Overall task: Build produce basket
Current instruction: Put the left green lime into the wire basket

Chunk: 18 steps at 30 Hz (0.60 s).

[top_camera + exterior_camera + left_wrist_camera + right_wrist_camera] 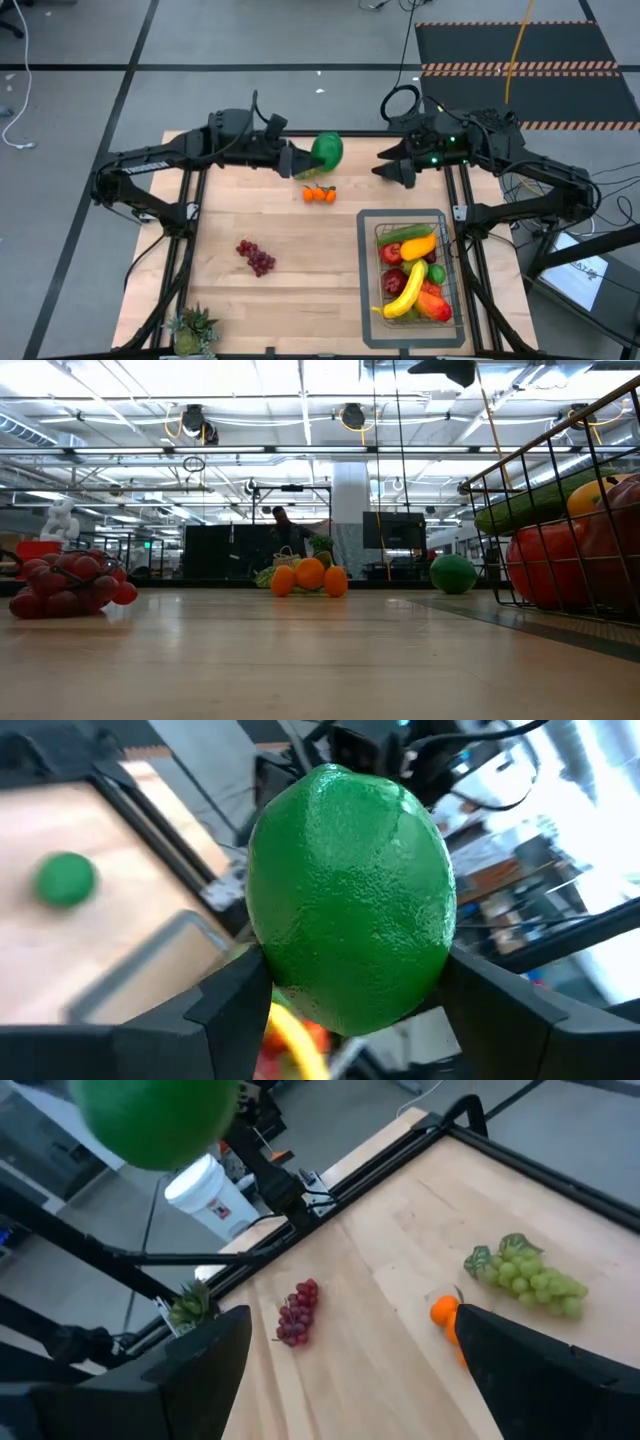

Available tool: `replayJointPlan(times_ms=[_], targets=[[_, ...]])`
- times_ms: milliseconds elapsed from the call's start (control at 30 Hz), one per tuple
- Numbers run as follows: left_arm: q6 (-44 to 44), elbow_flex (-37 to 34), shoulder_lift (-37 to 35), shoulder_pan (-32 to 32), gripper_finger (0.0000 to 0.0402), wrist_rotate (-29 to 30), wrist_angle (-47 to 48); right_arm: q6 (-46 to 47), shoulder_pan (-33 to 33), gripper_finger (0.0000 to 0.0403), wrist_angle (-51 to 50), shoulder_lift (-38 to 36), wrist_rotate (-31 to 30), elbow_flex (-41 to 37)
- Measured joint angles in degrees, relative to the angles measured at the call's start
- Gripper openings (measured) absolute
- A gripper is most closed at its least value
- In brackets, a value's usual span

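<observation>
Gripping lime (350, 895), left gripper (298, 162)

I'm seeing only the dark tip of the right gripper (445, 370), poking in at the top edge. A green ball (453, 573) is sitting on the table (300, 660) almost straight below the jaws. The oranges (309, 575) are lying left of them and the red grapes (65, 585) far left. The basket (500, 520) is standing right of the jaws, holding a red fruit (545, 565). A person (285, 525) is standing behind.
</observation>
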State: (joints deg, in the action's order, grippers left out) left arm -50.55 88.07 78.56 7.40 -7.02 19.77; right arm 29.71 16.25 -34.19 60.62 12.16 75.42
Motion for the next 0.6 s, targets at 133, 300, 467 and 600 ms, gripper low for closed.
replayJointPlan(times_ms=[133, 300, 467, 600], targets=[[-5.5, 0.0, 0.0, -1.6, 0.0264, 0.0, -2.7, -2.4, 0.0, 0.0343, -1.4, -0.9, 0.0, 0.0], [-14.6, 0.0, 0.0, -2.4, 0.0264, 0.1, -3.7, -5.2, 0.0, 0.0343, -1.5, -1.1, -0.1, 0.0], [-22.5, 0.0, 0.0, -2.3, 0.0264, 0.0, -3.6, -5.4, 0.0, 0.0343, -1.4, -1.1, -0.1, 0.0], [-24.5, 0.0, 0.0, -2.3, 0.0264, -0.1, -3.6, -5.9, 0.0, 0.0343, -1.4, -1.1, -0.1, 0.0]])
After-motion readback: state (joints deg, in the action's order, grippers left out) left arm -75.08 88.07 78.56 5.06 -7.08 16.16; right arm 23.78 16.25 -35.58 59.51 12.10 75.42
